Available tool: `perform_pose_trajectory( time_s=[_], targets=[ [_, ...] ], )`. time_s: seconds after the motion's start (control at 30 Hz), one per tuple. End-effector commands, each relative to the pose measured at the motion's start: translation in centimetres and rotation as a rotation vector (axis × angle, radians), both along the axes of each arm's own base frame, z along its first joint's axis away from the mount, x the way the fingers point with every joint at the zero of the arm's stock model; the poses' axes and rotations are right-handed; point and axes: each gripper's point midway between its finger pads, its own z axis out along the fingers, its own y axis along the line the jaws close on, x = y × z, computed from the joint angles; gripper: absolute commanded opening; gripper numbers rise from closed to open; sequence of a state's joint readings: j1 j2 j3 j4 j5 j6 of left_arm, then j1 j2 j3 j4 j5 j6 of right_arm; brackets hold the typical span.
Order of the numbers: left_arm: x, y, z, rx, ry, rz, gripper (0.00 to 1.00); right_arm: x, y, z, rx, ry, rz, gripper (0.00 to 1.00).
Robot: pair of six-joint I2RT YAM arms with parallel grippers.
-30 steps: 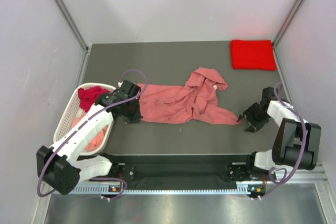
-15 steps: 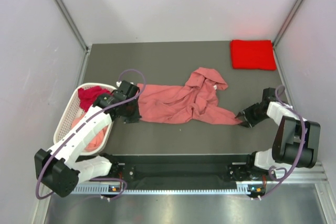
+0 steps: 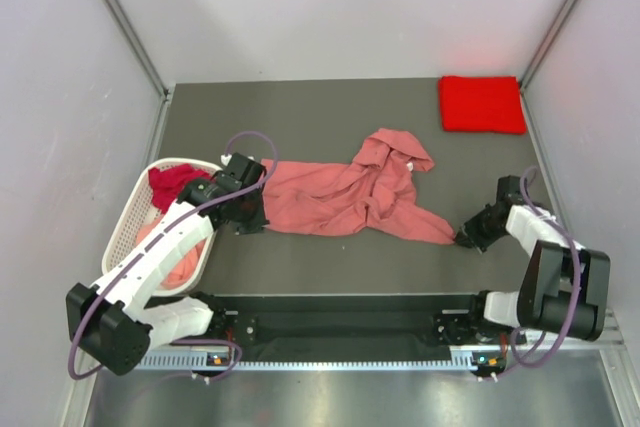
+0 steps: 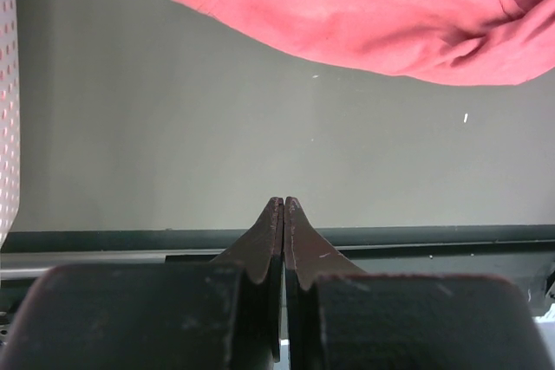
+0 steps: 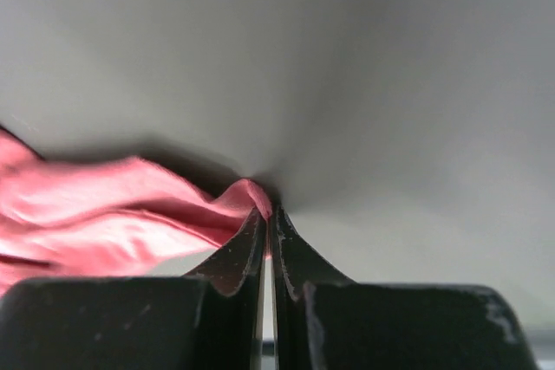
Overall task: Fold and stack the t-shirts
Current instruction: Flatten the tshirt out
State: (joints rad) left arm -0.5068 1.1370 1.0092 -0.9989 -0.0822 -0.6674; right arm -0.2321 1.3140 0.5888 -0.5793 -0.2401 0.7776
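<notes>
The table point(image 3: 330, 117) carries the salmon pink t-shirt point(image 3: 340, 192), spread in a rumpled band across its middle, with one corner trailing toward the right edge. The white basket point(image 3: 135, 197) sits at the near left edge with a dark crimson t-shirt point(image 3: 170, 185) and more pink cloth inside. A bright red t-shirt point(image 3: 481, 104) lies folded in the far right corner, so one shirt looks done.

The change is at the right gripper point(image 3: 468, 237). A second ago its jaws stood apart just short of the trailing corner; now they have closed on the very tip of that cloth. The bite looks thin in the right wrist view, so how firmly it holds is hard to say. The left gripper point(image 4: 284, 205) is pressed shut on nothing, hovering over bare table just beside the shirt's left hem. With one corner held, spreading the shirt flat probably comes next.
</notes>
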Motion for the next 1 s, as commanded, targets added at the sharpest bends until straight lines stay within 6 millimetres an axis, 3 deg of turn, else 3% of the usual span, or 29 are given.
perform_pose_trajectory(
  time_s=[0.0, 0.13, 0.2, 0.27, 0.33, 0.37, 0.47, 0.57, 0.7, 0.97],
  targets=[
    [1.3, -0.2, 1.3, 0.004, -0.053, 0.001, 0.0, -3.8, 2.2, 0.4, -0.044, 0.068, 0.163, 0.0],
    [2.0, -0.6, 1.2, 0.0, -0.052, -0.004, 0.0, -5.1, 7.9, 1.5, -0.007, 0.065, 0.36, 0.0],
    [2.2, -0.9, 0.9, -0.002, -0.044, -0.007, 0.0, -6.2, 10.9, 1.5, 0.008, 0.069, 0.502, 0.06],
    [2.4, -1.1, 0.9, -0.006, -0.042, -0.009, 0.0, -6.1, 13.2, 2.0, -0.003, 0.042, 0.653, 0.14],
    [2.5, -1.4, 0.8, -0.017, -0.042, -0.007, 0.0, -4.7, 14.1, 2.9, -0.032, -0.016, 0.749, 0.23],
    [2.5, -1.5, 0.7, -0.023, -0.039, -0.007, 0.0, -4.2, 14.1, 3.1, -0.044, -0.027, 0.764, 0.33],
    [2.1, -1.5, 0.5, -0.032, -0.024, -0.004, 0.0, -2.7, 13.8, 4.6, -0.093, -0.077, 0.808, 0.51],
    [1.7, -1.5, 0.3, -0.042, -0.017, 0.002, 0.0, -2.1, 12.5, 5.0, -0.138, -0.071, 0.792, 0.52],
    [1.5, -1.3, 0.4, -0.04, -0.016, 0.013, 0.0, -3.4, 9.7, 3.2, -0.155, 0.001, 0.736, 0.5],
    [1.8, -1.4, 0.6, -0.031, -0.018, 0.003, 0.0, -4.1, 5.8, 1.6, -0.129, 0.047, 0.544, 0.47]
  ],
)
